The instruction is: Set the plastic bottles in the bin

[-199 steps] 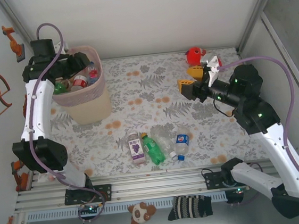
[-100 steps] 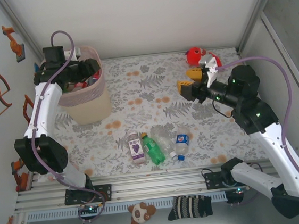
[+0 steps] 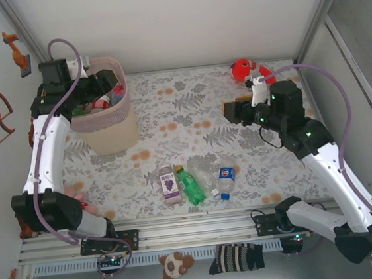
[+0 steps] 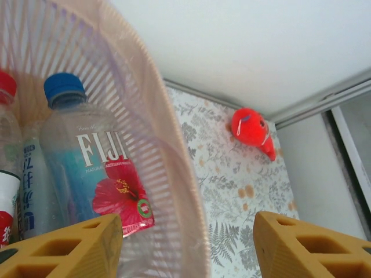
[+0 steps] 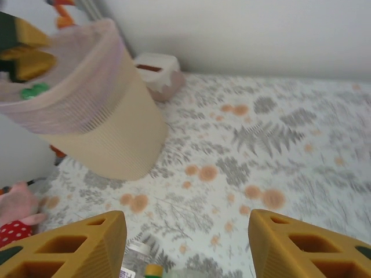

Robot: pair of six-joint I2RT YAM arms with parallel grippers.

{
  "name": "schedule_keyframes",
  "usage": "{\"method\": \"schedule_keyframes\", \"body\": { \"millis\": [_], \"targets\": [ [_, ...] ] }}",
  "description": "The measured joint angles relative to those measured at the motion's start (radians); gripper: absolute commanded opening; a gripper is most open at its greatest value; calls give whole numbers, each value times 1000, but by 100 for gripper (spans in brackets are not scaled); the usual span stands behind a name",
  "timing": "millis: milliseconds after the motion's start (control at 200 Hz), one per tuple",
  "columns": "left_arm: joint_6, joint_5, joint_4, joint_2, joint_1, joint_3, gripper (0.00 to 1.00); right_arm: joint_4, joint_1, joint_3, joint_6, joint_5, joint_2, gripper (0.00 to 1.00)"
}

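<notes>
The bin (image 3: 108, 124) stands at the table's back left, with plastic bottles inside, among them a blue-capped Fiji bottle (image 4: 87, 168). My left gripper (image 3: 103, 81) hovers open over the bin's rim (image 4: 174, 174), nothing in it. On the table near the front lie a purple-label bottle (image 3: 170, 183), a green bottle (image 3: 191, 186) and a clear blue-label bottle (image 3: 225, 180). My right gripper (image 3: 233, 112) hangs open above the table's right middle, facing the bin (image 5: 104, 116). Two bottle tops (image 5: 139, 255) peek in at its view's lower edge.
A red-orange fish plush (image 3: 245, 68) lies at the back right, also in the left wrist view (image 4: 250, 127). A white box (image 5: 155, 72) sits behind the bin. A pink plush (image 5: 17, 208) lies in front of the bin. Flowered tabletop between bin and bottles is bare.
The left arm swung right over the bin, then back left, its gripper still above the rim. The right wrist turned and shifted slightly left, hiding its yellow fingers from above.
</notes>
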Motion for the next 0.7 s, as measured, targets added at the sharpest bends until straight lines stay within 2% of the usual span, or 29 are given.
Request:
{"method": "schedule_keyframes", "body": {
  "millis": [280, 501, 701],
  "targets": [
    [-14, 7, 64, -90, 0, -66, 62, -132, 0, -65, 124, 116, 90, 56],
    [-27, 13, 81, -105, 0, -126, 62, -201, 0, -80, 172, 114, 231, 55],
    [-31, 14, 97, -120, 0, -155, 62, -208, 0, -190, 240, 90, 294, 58]
  ]
}}
